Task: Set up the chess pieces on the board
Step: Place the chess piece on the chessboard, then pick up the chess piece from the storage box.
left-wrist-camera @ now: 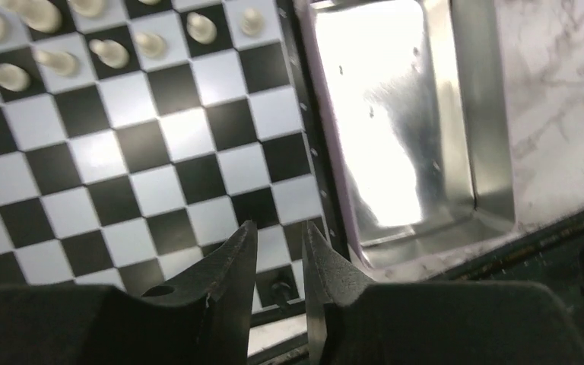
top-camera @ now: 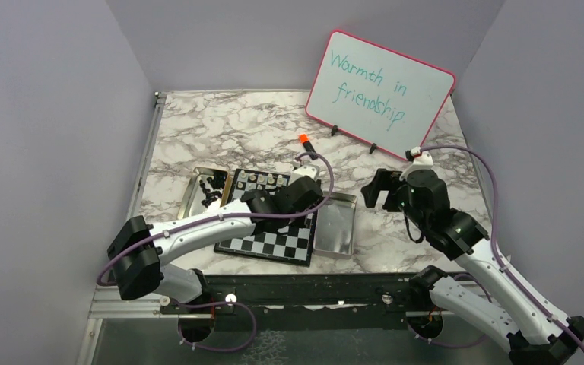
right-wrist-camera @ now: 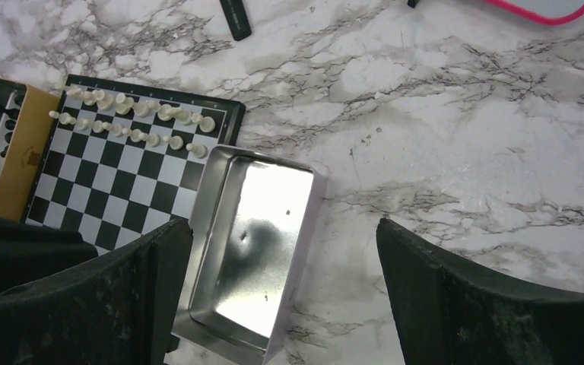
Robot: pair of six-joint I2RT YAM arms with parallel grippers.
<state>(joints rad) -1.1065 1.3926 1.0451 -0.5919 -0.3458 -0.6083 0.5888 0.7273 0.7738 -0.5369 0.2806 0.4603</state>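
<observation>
We see the board (top-camera: pixel 270 242) lying on the marble table (top-camera: pixel 220 129), with a gold tray (top-camera: pixel 189 196) just beside its left edge and a silver tray (top-camera: pixel 334 228) just beside its right edge. The white pieces (right-wrist-camera: pixel 133 122) stand in two rows along the far edge of the board, and the black pieces (top-camera: pixel 213 186) lie together in the gold tray. The left arm reaches across the board, and the left claw (left-wrist-camera: pixel 277 242) hangs well above the board, near the middle of the edge that is next to the silver tray. Its fingers (left-wrist-camera: pixel 228 266) are parted only a little, with a narrow gap between them. Low in this gap we see one small dark piece (left-wrist-camera: pixel 280 290) on the corner of the board. The fingers do not seem to press it, and it is too small and dark for us to tell which figure it is. The right claw (right-wrist-camera: pixel 283 228) is spread wide and holds nothing. It hangs above the table, to the right of the silver tray and apart from it. At the back a whiteboard (top-camera: pixel 380 87) with a pink frame stands tilted, with the handwritten words "Warmth in friendship." A marker with an orange cap (top-camera: pixel 305 141) lies on the table near the far right corner of the board.
</observation>
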